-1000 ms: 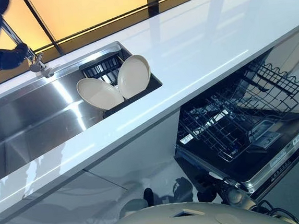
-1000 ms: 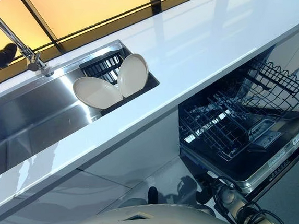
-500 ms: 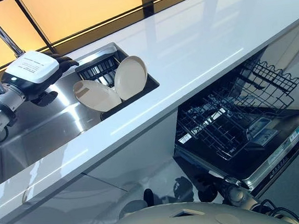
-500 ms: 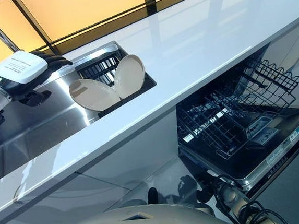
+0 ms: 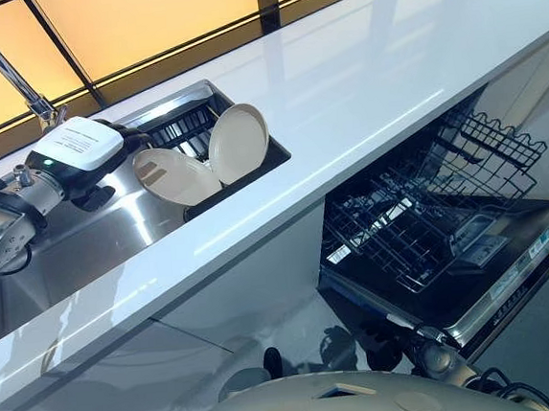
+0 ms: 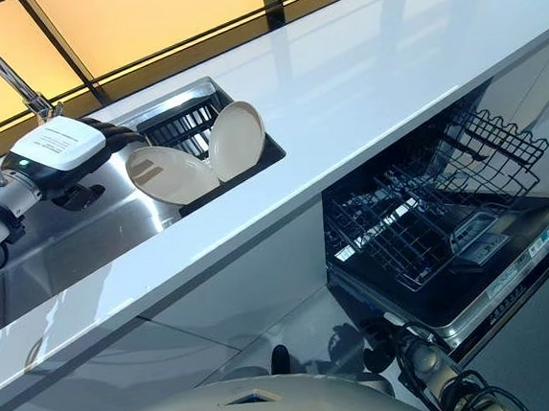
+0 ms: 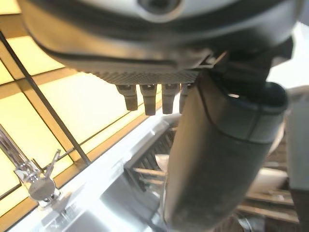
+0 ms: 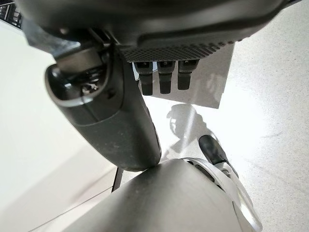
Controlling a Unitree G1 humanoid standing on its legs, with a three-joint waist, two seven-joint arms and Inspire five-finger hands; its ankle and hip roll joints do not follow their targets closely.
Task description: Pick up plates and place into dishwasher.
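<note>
Two cream plates (image 5: 208,158) are propped on edge against each other in a dark rack (image 5: 191,126) at the sink's (image 5: 84,232) right end. The left hand (image 5: 88,159) is held over the basin just beside the lower plate's rim, its fingers (image 7: 145,99) straight and parted from the thumb. The right hand (image 8: 159,77) is seen relaxed near the floor. Under the white counter (image 5: 369,72), the dishwasher (image 5: 512,281) stands open with its wire rack (image 5: 428,202) pulled out.

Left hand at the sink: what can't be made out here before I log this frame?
- Left hand: in the eye views its white-covered back hides the fingertips, so contact with the near plate is unclear.
- Left wrist view: the thumb blocks most of the dish rack and plates.
- Upright plate: its foot sits behind the near plate.
- Dishwasher: rack contents too fine to tell.
</note>
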